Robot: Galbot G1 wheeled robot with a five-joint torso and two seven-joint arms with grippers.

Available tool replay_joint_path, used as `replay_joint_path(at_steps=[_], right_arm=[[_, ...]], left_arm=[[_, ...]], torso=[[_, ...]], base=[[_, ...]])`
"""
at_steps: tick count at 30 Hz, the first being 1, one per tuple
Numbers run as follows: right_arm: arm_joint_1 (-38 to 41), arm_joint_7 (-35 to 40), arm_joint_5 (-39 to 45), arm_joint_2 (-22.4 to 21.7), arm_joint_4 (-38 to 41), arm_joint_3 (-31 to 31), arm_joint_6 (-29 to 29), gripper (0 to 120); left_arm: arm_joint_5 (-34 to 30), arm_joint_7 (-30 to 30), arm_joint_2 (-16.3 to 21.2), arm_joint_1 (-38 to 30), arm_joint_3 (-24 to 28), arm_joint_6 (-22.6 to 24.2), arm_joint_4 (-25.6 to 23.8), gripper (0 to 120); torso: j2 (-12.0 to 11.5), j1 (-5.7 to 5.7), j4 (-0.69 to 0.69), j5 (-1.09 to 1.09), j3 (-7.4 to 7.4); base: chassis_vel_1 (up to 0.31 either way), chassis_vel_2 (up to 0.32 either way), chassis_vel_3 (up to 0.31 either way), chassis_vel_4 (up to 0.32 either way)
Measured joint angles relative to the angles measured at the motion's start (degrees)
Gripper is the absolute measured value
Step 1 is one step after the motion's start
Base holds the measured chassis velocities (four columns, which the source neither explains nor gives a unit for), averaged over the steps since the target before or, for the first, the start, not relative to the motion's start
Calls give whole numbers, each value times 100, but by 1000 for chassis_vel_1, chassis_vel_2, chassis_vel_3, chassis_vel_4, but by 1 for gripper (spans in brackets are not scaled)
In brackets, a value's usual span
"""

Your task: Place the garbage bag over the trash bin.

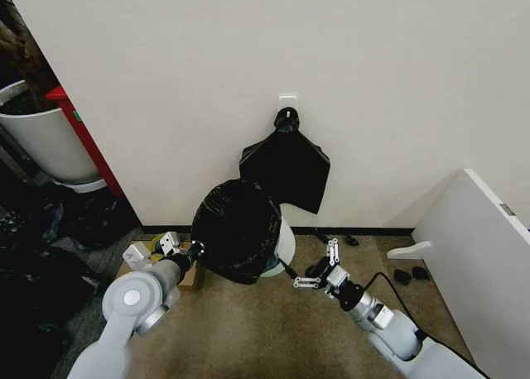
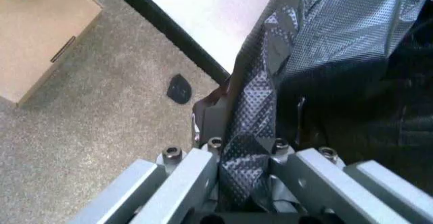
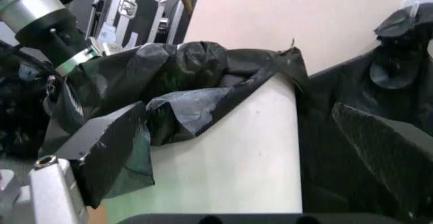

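Left gripper (image 2: 247,183) up close, clamped tight on crinkly shiny black garbage bag (image 1: 236,230), draped over most of the white trash bin (image 1: 284,245) by the wall. Right gripper (image 1: 319,266) wide open, just right of it, holding nothing.

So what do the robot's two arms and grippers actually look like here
Both arms are smooth silver-grey tubes with round joint housings. The left gripper is a pale boxy metal part on a black wrist ring, its fingers flat grey bars with hex bolts. The right gripper has white linked skeletal fingers, a black wrist collar, and a black cable along the forearm.
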Motion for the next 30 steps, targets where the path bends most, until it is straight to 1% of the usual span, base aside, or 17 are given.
replay_joint_path(at_steps=[3,5,6,7,8,10,12,16,21,27,30], right_arm=[[28,20,-61,17,-26,41,19,100],[106,171,-209,22,-97,196,20,100],[142,123,-134,-4,-120,297,65,100],[151,-84,81,-35,-102,344,91,100],[151,-84,81,-35,-102,344,91,100],[135,-632,591,-71,6,362,101,100],[103,-1007,857,-65,97,334,103,100],[110,-1243,751,37,-6,281,105,100],[191,-1136,380,166,-301,261,106,100],[313,-945,244,242,-413,245,109,100],[422,-560,-325,317,-670,263,122,100]], left_arm=[[39,29,-4,-12,19,-6,11,1],[90,57,-4,-35,39,-17,75,1],[97,68,-2,-44,42,-20,102,1],[99,77,-1,-54,45,-23,121,1],[99,77,-1,-54,45,-23,121,1],[101,82,-1,-72,55,-24,141,1],[101,89,-12,-91,74,-24,148,1],[103,93,-33,-118,101,-25,153,1],[100,94,-36,-79,110,-19,66,1],[87,94,-16,-7,141,8,-55,1],[77,88,-35,17,173,27,-138,1]], torso=[[0,0,0,0,0],[0,0,1,0,0],[0,0,1,0,0],[0,0,0,-1,0],[0,0,0,-1,0],[0,0,0,-1,0],[0,0,0,-1,0],[0,0,0,0,0],[0,0,0,0,0],[0,0,1,-1,0],[0,0,0,0,0]], base=[[0,0,0,0],[0,0,0,0],[0,0,0,0],[0,0,0,0],[0,0,0,0],[0,0,0,0],[0,0,0,0],[0,0,0,0],[0,0,0,0],[0,0,0,0],[0,0,0,0]])
